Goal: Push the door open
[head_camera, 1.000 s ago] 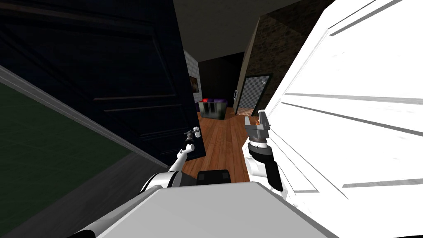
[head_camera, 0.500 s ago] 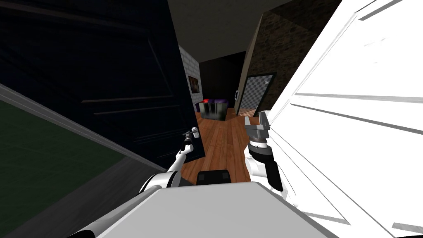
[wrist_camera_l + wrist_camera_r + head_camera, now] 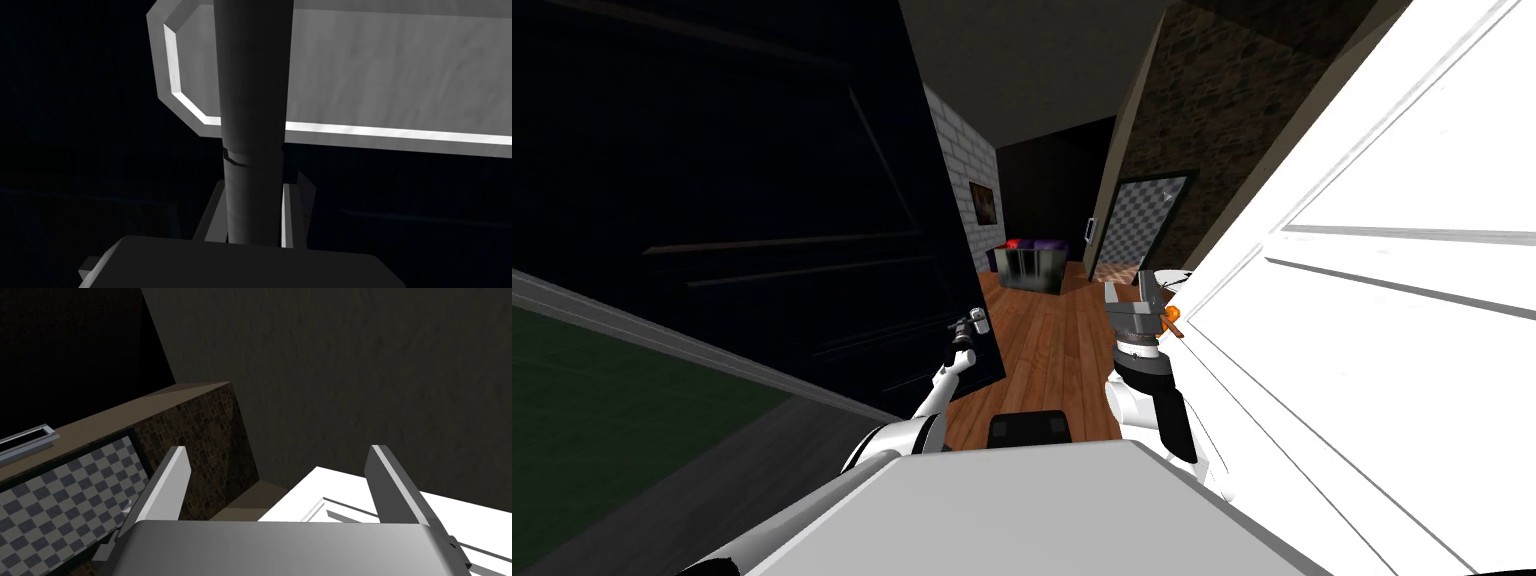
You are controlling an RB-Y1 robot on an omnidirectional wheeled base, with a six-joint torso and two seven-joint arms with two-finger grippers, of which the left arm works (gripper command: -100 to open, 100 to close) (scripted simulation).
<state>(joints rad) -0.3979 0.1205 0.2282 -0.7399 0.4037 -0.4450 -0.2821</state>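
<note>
Two doors flank me: the dark door point(image 3: 762, 200) at my left, its handle point(image 3: 252, 100) clenched in the left gripper point(image 3: 977, 322), and a white door point(image 3: 1392, 330) just beside the released right gripper point(image 3: 1142, 290).

At left, a dark navy panelled door point(image 3: 762, 200); at its free edge, left gripper point(image 3: 973, 330) against a small grey handle point(image 3: 981, 319). At right, a white panelled door point(image 3: 1392, 300); just beside its edge, right gripper point(image 3: 1134, 292), fingers apart, near a small orange object point(image 3: 1172, 318). Between the doors, brown wooden plank floor point(image 3: 1052, 345); at its far end, a dark glossy cabinet point(image 3: 1027, 268) and a grey checkered panel in a dark frame point(image 3: 1137, 225).
</note>
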